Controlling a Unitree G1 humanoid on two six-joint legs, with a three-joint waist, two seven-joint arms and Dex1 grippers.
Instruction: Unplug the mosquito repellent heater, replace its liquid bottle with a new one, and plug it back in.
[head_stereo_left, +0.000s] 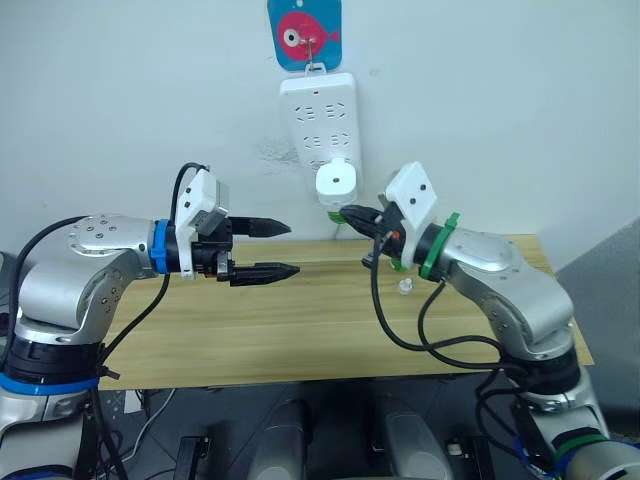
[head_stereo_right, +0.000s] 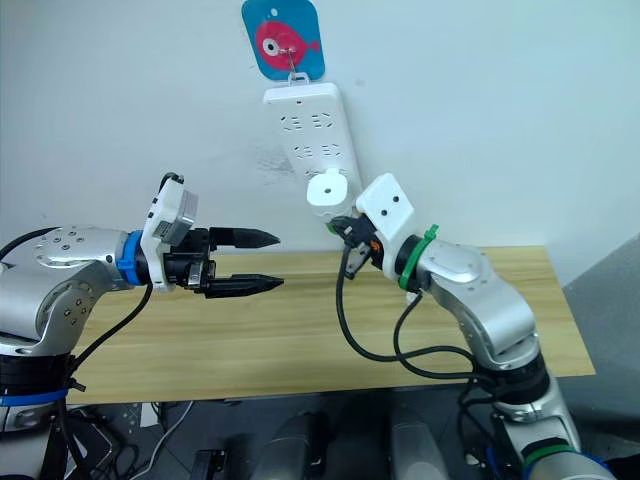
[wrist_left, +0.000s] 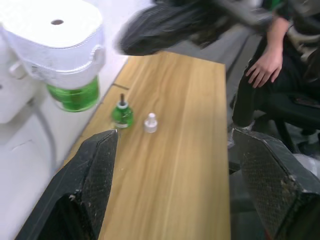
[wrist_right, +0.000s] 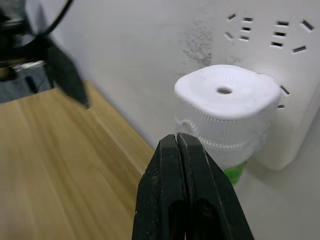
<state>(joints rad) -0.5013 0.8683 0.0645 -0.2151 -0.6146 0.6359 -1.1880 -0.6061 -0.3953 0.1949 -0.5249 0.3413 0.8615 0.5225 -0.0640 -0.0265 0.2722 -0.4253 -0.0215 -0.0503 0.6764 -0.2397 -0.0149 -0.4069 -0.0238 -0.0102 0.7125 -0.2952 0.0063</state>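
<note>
The white mosquito repellent heater (head_stereo_left: 337, 180) is plugged into the lower end of the white power strip (head_stereo_left: 318, 105) on the wall. A liquid bottle (wrist_left: 75, 95) of green fluid hangs under it. My right gripper (head_stereo_left: 356, 215) is shut with nothing in it, its tips just beside the heater's lower edge (wrist_right: 227, 105). My left gripper (head_stereo_left: 283, 250) hovers open over the left half of the table, pointing toward the heater. A second small green bottle (wrist_left: 122, 112) stands on the table near the wall, with a small white cap (wrist_left: 150, 122) next to it.
The wooden table (head_stereo_left: 300, 330) runs along the white wall. A blue hook with a red fish (head_stereo_left: 305, 32) holds the strip. A seated person's hand (wrist_left: 262, 67) shows beyond the table's right end. My right arm's black cable (head_stereo_left: 400, 335) loops over the tabletop.
</note>
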